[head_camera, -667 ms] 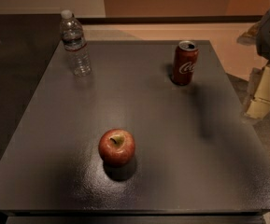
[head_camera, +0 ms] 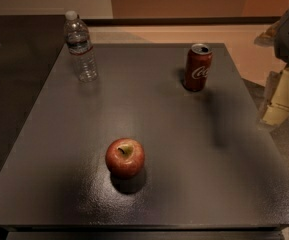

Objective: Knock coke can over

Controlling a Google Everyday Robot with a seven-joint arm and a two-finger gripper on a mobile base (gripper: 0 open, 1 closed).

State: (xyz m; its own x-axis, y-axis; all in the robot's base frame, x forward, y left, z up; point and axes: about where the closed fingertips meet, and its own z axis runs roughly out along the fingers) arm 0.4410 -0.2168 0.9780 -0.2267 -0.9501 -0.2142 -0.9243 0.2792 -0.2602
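Can (head_camera: 198, 67) stood upright on the far right part of the table (head_camera: 194, 184), silver top up. Gripper (head_camera: 282, 98) hung beyond the table's right edge, apart from the can; spread or closed, could not tell. Bottle (head_camera: 81, 48) upright at far left; apple (head_camera: 125, 157) near front centre

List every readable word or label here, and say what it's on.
"Co": start of the white script on the coke can; the rest is too blurred to read.
Water bottle label: too blurred to read.
Apple, table, and the pincer beyond the table's right edge: no text visible.
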